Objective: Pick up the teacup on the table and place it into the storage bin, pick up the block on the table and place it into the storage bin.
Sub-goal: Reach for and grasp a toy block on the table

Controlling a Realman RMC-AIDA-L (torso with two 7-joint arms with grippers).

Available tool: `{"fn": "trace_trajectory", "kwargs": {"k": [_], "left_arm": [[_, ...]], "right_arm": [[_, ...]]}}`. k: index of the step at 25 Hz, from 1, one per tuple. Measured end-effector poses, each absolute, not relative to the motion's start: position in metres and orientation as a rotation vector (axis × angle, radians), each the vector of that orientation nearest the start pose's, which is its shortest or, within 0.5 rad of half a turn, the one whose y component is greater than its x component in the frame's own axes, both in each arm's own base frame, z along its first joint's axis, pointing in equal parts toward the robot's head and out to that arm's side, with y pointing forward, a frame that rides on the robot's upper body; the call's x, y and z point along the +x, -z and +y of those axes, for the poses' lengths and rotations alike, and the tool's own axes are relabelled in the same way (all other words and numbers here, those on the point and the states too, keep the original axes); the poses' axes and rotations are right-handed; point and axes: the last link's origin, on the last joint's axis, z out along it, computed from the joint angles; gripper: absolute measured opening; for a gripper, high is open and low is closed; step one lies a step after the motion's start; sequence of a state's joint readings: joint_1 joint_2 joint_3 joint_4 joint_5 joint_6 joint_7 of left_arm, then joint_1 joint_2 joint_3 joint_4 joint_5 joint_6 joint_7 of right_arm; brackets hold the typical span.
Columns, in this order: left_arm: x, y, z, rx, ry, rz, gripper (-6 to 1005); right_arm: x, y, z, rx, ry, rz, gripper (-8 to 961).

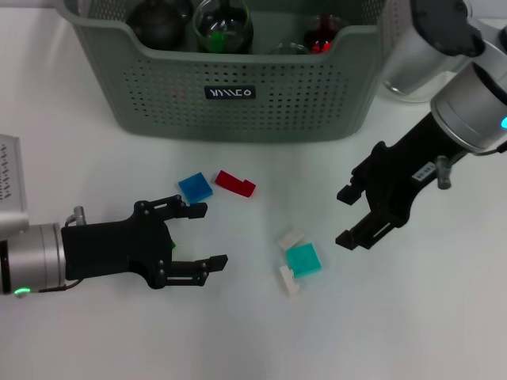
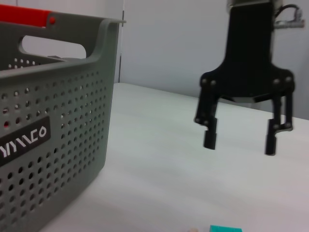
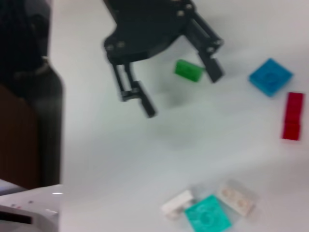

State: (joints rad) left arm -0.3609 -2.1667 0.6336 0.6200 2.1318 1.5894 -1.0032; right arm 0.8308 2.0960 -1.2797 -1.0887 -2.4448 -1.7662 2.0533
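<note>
The left gripper (image 1: pixel 204 235) hovers low over the table (image 1: pixel 95 332), fingers spread, empty. Just beyond lie a blue block (image 1: pixel 195 188) and a red block (image 1: pixel 235 183); a teal block (image 1: pixel 303 259) sits between 2 white ones. The bin (image 1: pixel 238 99) stands behind. The right gripper (image 1: pixel 347 215) hangs spread, empty.

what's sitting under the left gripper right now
A small green block lies on the white table beneath the open left gripper. The head view shows only a sliver of it; the gripper's body covers the rest.
</note>
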Motion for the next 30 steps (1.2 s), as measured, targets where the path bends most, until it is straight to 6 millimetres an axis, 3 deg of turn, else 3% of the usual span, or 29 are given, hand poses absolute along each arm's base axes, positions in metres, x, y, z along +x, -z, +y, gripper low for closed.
{"fn": "trace_trajectory", "kwargs": {"k": [13,15,23,30], "left_arm": [[-0.303,0.037,0.260,-2.787,0.598,-0.412,860],[-0.304,0.030,0.261,-2.787,0.583,-0.426,860],[-0.295,-0.033,0.262,-2.795,0.398,-0.409,860],[-0.275,-0.053,0.273,-2.826,0.168,-0.401,860]], "right_arm": [[0.129,0.029,0.352,-3.094,0.541,0.529,748],[0.129,0.030,0.350,-3.116,0.499,0.522,748],[0.144,0.026,0.339,-3.205,0.175,0.541,748],[0.168,0.025,0.334,-3.187,0.027,0.616,749]]}}
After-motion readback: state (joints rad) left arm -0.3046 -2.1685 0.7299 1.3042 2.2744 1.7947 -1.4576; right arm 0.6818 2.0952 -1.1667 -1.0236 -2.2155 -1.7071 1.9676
